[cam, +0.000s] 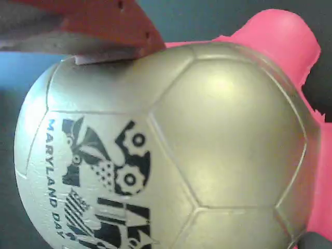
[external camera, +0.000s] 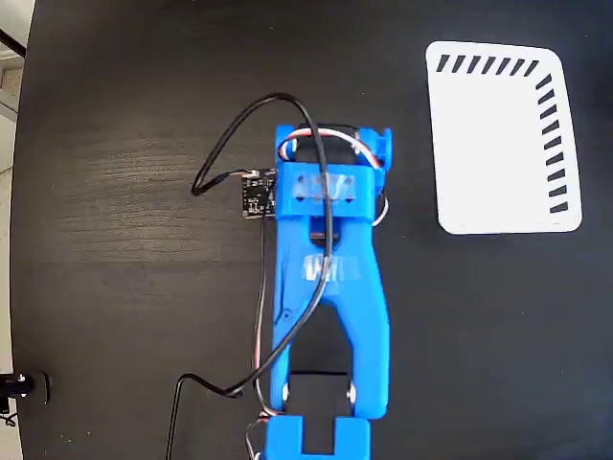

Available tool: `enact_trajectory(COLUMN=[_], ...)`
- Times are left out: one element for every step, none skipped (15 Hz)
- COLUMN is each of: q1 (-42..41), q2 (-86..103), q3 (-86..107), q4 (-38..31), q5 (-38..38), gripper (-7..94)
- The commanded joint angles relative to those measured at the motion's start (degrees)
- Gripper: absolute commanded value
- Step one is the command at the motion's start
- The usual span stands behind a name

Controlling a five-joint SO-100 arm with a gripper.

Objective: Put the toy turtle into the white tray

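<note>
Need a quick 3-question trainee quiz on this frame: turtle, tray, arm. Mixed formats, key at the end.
1. True or false: the toy turtle already lies in the white tray.
2. Multiple choice: in the fixed view, where is the white tray relative to the blue arm? A) to the upper right, apart from it; B) to the lower left; C) under the arm.
3. Fill in: in the wrist view, the print on the turtle's shell reads "MARYLAND ___".

Key:
1. False. The tray is bare in the fixed view.
2. A.
3. DAY.
</note>
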Motion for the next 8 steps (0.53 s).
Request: enact_trajectory(q1=[2.4, 2.9, 3.3, 3.8, 4.1, 4.3, 4.7, 5.8], q2=[11.1, 14.7, 17.9, 20.5, 22.5, 24.3, 25.4, 25.7], q3=[-9.0, -9.6, -10.2, -10.6, -10.9, -10.9, -10.9, -12.3], q4=[6.4, 6.4, 6.5, 6.5, 6.5, 6.8, 7.0, 7.5], q5=[0.3, 0.4, 0.4, 0.3, 0.3, 0.3, 0.4, 0.7], gripper=[-1, 0, 0, 0, 0, 0, 0, 0])
